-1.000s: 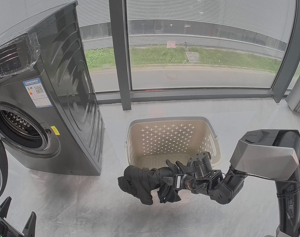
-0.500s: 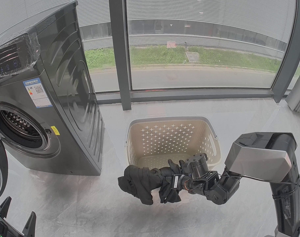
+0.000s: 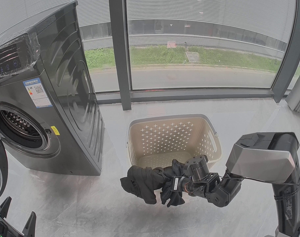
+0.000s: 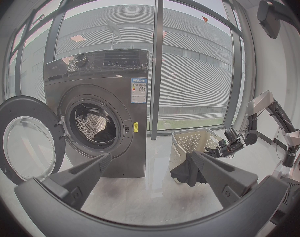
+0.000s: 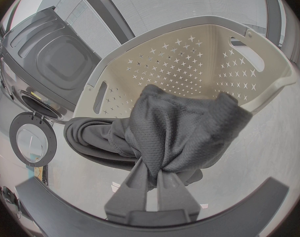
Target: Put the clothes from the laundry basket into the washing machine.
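The right tool (image 3: 172, 182) grips a dark bundle of clothes (image 3: 145, 181), held at the near rim of the basket (image 3: 171, 118) and clear of the floor (image 3: 90, 208), likely for carrying to the washer (image 3: 67, 92). The left tool (image 3: 14, 218) sits low, fingers spread wide. The right wrist view shows the pinch; the left wrist view shows the door (image 4: 24, 139) swung open
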